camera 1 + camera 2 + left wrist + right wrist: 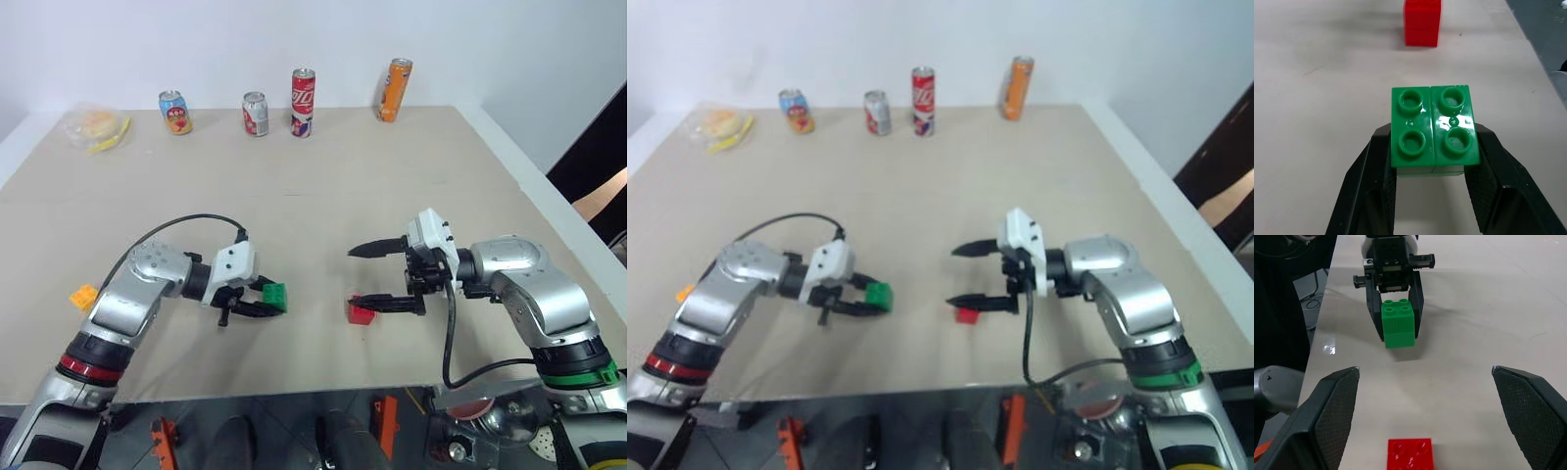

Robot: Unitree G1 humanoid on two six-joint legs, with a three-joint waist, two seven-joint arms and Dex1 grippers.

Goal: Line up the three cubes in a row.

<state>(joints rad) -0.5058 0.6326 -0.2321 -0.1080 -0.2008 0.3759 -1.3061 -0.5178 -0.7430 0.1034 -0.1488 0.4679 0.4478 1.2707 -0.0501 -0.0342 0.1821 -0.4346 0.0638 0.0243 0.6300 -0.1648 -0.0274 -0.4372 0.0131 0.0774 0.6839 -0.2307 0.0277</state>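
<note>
- Clamped on the small green studded plastic cube [1433,129]: both black fingers [1367,186] of the left gripper [257,300], one on each flank, studs upward, cube carried clear of the tabletop.
- Spread wide and holding nothing: black fingers [1332,406] of the right gripper [384,274], one tip above and one beside the small red studded plastic cube [361,312].
- Resting on the beige table [323,186], near its front edge: red cube, studs up, just right of the green cube with a bare gap between.
- Lying well left of the red cube, beyond the left arm, near the table's left edge: small yellow-orange plastic cube [83,296].
- Standing far behind the red cube, along the back edge: four drink cans [303,102].
- Sitting at the back left corner, well away from the red cube: clear bag of yellow food [95,126].
</note>
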